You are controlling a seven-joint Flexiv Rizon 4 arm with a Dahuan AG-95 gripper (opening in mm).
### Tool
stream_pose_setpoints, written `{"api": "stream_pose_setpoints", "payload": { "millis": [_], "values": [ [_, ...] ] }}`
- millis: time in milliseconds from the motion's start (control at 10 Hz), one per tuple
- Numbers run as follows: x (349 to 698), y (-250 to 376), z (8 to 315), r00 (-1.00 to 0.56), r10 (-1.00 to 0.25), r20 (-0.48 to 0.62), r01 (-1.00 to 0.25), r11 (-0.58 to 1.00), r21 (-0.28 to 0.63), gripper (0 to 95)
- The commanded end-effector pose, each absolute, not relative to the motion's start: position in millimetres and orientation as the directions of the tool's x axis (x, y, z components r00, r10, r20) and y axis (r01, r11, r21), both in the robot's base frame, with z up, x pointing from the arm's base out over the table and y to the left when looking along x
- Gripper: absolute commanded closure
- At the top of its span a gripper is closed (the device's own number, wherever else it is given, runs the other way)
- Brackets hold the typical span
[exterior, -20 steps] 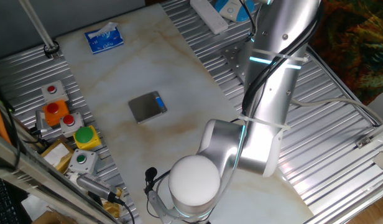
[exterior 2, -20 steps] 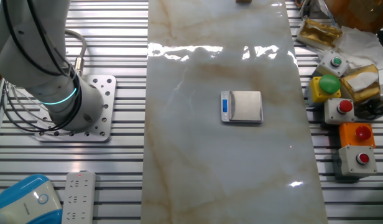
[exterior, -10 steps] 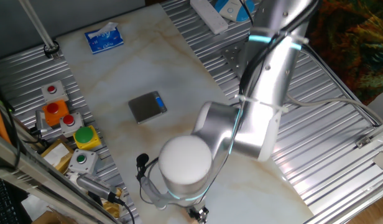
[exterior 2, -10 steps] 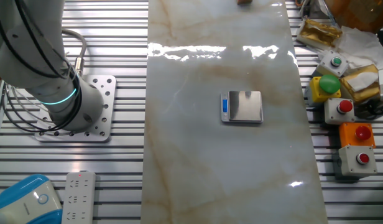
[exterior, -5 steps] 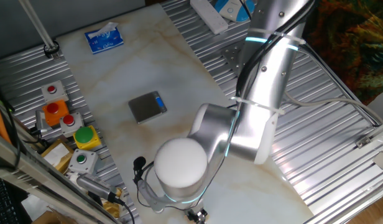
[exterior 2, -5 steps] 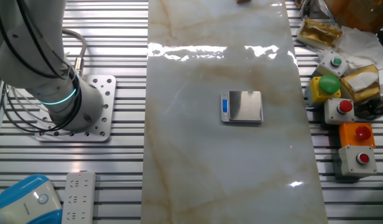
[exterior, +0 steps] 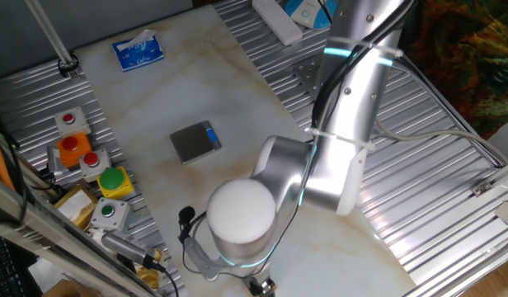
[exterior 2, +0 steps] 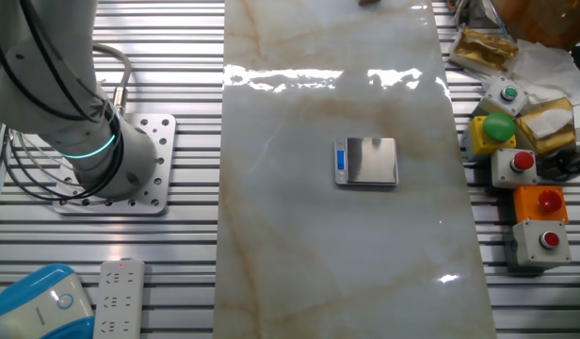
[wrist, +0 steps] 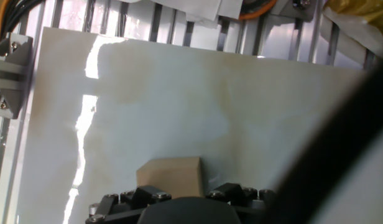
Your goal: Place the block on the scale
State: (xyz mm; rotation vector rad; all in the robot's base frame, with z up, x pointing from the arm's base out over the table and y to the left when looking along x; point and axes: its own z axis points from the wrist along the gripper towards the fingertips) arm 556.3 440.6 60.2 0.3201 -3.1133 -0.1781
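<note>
In the hand view, the block [wrist: 171,176], a light tan wooden cube, sits at the bottom of the picture right against the dark body of the gripper [wrist: 179,202], a little left of centre. Its top face and one front face show, and its lower part is hidden behind the black hardware of the hand. The fingertips themselves are cut off by the lower edge, so I cannot tell whether the jaws stand wide, narrow, or closed on the cube; nor can I tell whether the block rests on the marble tabletop [wrist: 179,106] or is lifted off it.

In one fixed view, the silver arm [exterior: 336,148] bends down over the near end of the table, and its round white joint [exterior: 240,214] covers the hand; only a small dark part of the gripper [exterior: 261,286] peeks out at the bottom edge. The block is not visible there.

The scale [exterior: 195,142], a flat grey plate with a blue strip on one edge, lies near the middle of the marble slab, well apart from the hand. In the other fixed view, the scale [exterior 2: 367,161] lies flat with nothing on it, blue strip toward the arm's base [exterior 2: 106,165]. A green push button [exterior 2: 498,126] and red button boxes [exterior 2: 525,165] stand on the ribbed surface beside the slab.
</note>
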Motion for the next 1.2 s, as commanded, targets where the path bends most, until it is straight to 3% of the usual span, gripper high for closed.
{"api": "stream_pose_setpoints", "payload": {
  "millis": [100,600,1200],
  "values": [
    [554,440,60,-0.979,-0.201,-0.014,-0.202,0.973,0.11,19.0],
    [565,454,43,-0.982,-0.19,-0.021,-0.191,0.976,0.106,19.0],
    [557,444,55,-0.982,-0.187,-0.029,-0.189,0.965,0.182,19.0]
  ]
}}
